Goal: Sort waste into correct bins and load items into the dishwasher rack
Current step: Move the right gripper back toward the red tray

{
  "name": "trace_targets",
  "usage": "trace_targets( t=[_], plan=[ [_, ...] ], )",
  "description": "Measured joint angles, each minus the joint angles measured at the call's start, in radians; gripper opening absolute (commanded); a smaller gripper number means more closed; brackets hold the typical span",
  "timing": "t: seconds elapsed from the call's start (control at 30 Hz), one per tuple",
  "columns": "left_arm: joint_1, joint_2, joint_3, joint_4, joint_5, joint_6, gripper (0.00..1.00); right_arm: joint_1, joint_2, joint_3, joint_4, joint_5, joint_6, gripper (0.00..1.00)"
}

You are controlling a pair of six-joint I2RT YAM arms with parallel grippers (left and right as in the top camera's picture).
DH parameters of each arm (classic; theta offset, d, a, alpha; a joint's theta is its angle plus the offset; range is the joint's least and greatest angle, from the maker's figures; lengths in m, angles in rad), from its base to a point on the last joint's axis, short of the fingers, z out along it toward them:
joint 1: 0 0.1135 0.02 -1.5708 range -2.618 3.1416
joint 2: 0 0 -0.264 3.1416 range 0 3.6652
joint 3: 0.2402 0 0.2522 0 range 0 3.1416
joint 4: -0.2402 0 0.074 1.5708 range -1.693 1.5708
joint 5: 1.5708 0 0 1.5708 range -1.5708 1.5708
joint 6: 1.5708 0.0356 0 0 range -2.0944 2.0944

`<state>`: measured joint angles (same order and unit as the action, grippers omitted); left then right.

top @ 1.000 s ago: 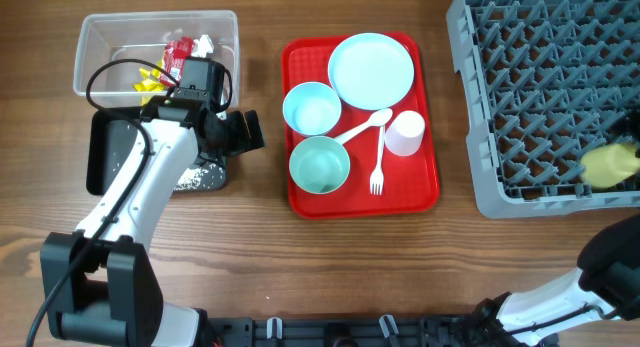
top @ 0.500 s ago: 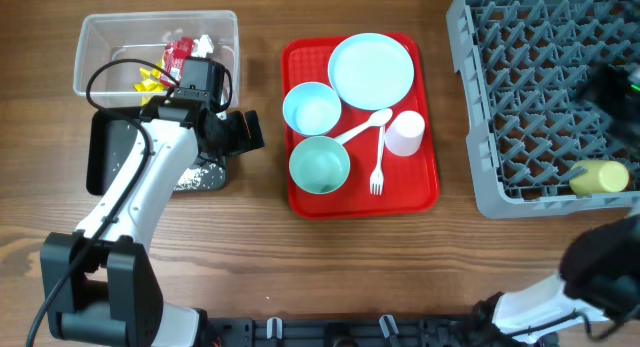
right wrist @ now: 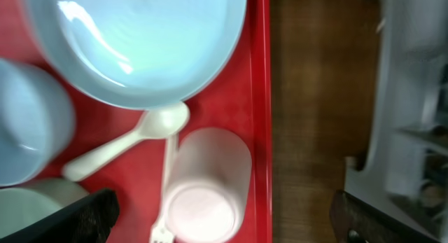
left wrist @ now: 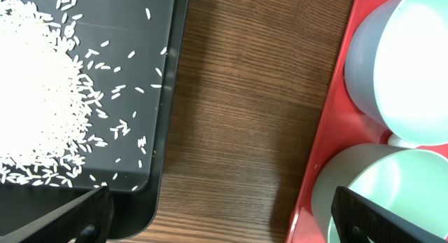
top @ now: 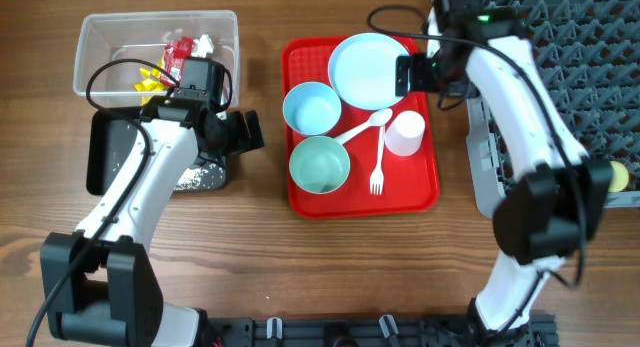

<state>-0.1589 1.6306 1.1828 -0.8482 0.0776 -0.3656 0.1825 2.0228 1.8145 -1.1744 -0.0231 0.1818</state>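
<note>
White cup (top: 405,133) is my target, I reckon. It stands on the right side of the red tray (top: 300,205), just below the light blue plate (top: 371,71), with the white plastic spoon (top: 365,125) and fork (top: 378,169) close on its left.

My right gripper (top: 411,74) hovers over the plate's right edge, upper centre of the overhead frame, with the fingers spread wide and nothing in them. In my right wrist view the cup sits low in the frame, between my two fingertips (right wrist: 84,215). The spoon's bowl is right up against it, or so it looks; that view is a bit blurred.

Left of the cutlery sit the upper bowl (top: 312,109) and the lower bowl (top: 320,164), both waiting. Far right, the yellow cup (top: 622,177) lies in the lower right of the grey dishwasher rack (top: 600,57).

Over on the left, my left gripper (top: 245,130) hangs between the black tub (top: 105,157) and the tray, jaws apart and empty. Its wrist view shows rice grains (left wrist: 35,96) heaped in that tub. The clear tub (top: 100,32), upper left, holds the red and yellow wrappers.

So the waste looks sorted and the rack loading is in hand, with most dishes left to go. Next I'd slide toward the lower frame, drop down and straddle the cup. I'd pinch its wall without knocking the spoon, then carry it right to the rack.
</note>
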Motion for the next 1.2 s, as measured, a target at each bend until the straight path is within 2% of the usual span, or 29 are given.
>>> trace_targets(
  t=[0.13,0.57,0.83,0.97,1.2],
  plan=[
    [0.0,0.0,0.0,0.0,0.0,0.0,1.0,-0.001,0.101,-0.001,-0.024,-0.023,0.0,0.96],
    [0.0,0.0,0.0,0.0,0.0,0.0,1.0,0.056,0.105,-0.139,0.043,-0.044,0.031,0.9],
    [0.0,0.0,0.0,0.0,0.0,0.0,1.0,0.06,0.105,-0.179,0.081,0.01,0.093,0.73],
    [0.0,0.0,0.0,0.0,0.0,0.0,1.0,0.067,0.105,-0.179,0.079,0.035,0.106,0.56],
    [0.0,0.0,0.0,0.0,0.0,0.0,1.0,0.067,0.105,-0.176,0.039,0.041,0.109,0.54]
  ],
)
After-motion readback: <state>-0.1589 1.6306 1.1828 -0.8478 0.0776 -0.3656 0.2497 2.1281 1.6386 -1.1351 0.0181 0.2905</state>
